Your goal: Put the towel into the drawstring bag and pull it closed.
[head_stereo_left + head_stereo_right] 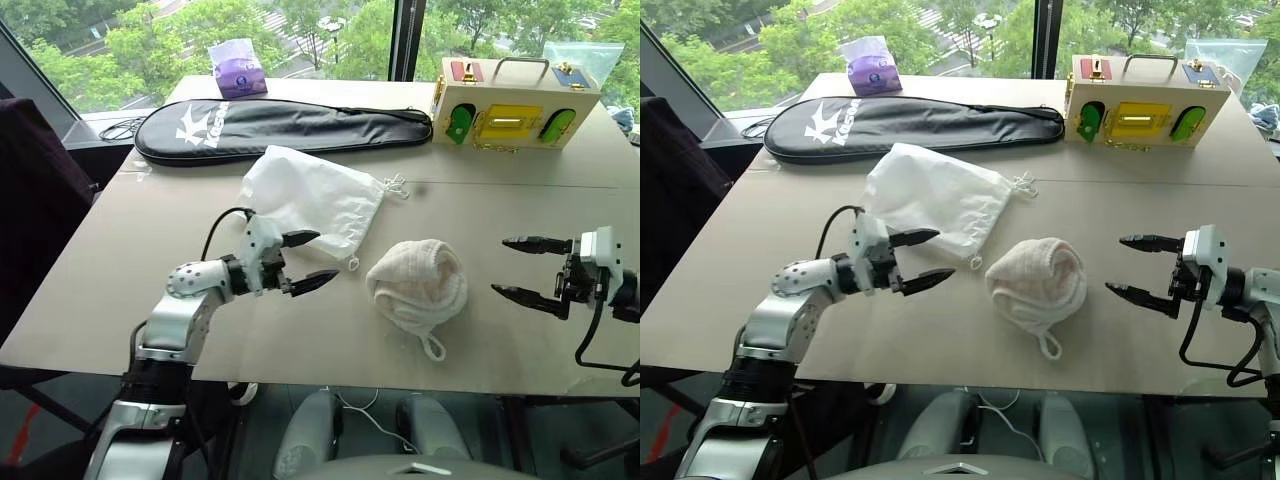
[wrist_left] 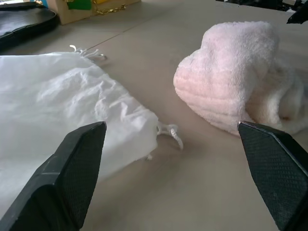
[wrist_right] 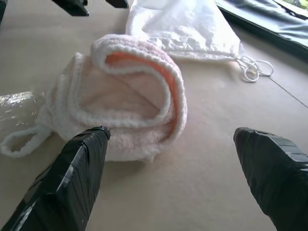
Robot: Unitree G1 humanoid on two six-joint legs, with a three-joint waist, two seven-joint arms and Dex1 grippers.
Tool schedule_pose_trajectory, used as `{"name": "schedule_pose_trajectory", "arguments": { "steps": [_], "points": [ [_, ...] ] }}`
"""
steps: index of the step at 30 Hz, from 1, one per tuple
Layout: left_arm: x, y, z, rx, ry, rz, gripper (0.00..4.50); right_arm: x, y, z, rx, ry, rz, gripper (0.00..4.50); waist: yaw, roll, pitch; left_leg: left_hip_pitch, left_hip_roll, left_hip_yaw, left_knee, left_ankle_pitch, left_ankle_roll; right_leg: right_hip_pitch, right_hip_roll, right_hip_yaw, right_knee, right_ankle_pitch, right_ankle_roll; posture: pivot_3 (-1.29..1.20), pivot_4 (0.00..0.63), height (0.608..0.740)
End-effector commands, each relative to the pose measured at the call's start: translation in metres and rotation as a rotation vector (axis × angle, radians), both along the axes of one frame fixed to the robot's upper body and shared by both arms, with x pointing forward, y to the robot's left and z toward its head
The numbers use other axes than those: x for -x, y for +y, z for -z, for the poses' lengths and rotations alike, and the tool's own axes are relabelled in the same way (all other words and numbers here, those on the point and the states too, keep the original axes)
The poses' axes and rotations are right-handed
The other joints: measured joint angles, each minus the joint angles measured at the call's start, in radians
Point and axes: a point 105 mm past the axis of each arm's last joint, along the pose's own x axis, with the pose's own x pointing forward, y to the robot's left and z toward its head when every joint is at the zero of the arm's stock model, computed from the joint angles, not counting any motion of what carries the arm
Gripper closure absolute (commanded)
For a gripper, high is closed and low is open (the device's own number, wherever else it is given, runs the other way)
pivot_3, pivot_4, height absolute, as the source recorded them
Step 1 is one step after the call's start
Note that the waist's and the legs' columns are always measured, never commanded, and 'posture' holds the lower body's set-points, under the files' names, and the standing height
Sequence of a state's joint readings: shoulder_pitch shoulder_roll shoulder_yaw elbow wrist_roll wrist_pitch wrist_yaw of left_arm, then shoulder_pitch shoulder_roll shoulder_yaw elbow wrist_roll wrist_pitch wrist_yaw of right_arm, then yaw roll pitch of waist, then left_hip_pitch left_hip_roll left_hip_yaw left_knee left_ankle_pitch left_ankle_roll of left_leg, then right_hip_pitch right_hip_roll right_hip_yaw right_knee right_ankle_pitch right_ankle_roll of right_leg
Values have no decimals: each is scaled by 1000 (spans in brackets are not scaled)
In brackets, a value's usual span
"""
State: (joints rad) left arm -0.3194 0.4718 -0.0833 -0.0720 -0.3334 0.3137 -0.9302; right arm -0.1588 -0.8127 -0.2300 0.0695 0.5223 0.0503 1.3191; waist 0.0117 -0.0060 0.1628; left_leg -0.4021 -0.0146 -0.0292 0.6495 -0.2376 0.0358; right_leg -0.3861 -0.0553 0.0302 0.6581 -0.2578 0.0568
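Cream terry towel [image 1: 418, 282] and white drawstring bag [image 1: 312, 197] lie apart on the tabletop [image 1: 110, 260], neither yet grasped.

Both end effectors hover with fingers spread wide and empty: the left end effector [image 1: 307, 260] just beside the bag's near corner, the right end effector [image 1: 528, 268] to the towel's right. By my judgement this is the approach step; next one arm must pinch the bunched towel while the other lifts the bag's mouth open. Whether that mouth, by the knotted cords [image 2: 169, 133], is cinched or loose is hard to make out.
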Motion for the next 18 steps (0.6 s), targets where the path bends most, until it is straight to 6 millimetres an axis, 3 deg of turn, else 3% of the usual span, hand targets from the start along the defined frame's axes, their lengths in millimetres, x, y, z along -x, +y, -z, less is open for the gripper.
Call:
{"name": "schedule_pose_trajectory", "arguments": {
  "steps": [1, 6, 12, 18],
  "points": [
    [-12, -22, -10, -70, -80, -82, 0, 5, 8, -21, -35, -45, -14, 81, 1, 0, 0, 0, 0, 0, 0, 0, 0, 0, 0, 0, 0, 0, 0, 0, 150, 740],
    [-38, -52, -17, -131, -245, -301, 0, 8, 16, -32, -97, -65, -5, 81, 3, -2, 1, -1, -1, 0, 1, 0, 0, 0, 2, -1, 0, 0, 0, 0, 150, 740],
    [-58, -57, -10, -224, -314, -453, 0, 8, 12, -29, -91, -60, 28, 81, 0, -3, 2, -1, -1, 0, 1, 0, 0, 0, 5, -1, 0, 0, 1, 0, 150, 740],
    [-63, -62, 0, -272, -308, -501, 0, 6, 3, -31, -80, -86, 84, 81, 4, -3, 2, -2, -2, -1, 2, 0, 0, 0, 4, -2, 0, 0, 1, 0, 150, 740]
  ]
}}
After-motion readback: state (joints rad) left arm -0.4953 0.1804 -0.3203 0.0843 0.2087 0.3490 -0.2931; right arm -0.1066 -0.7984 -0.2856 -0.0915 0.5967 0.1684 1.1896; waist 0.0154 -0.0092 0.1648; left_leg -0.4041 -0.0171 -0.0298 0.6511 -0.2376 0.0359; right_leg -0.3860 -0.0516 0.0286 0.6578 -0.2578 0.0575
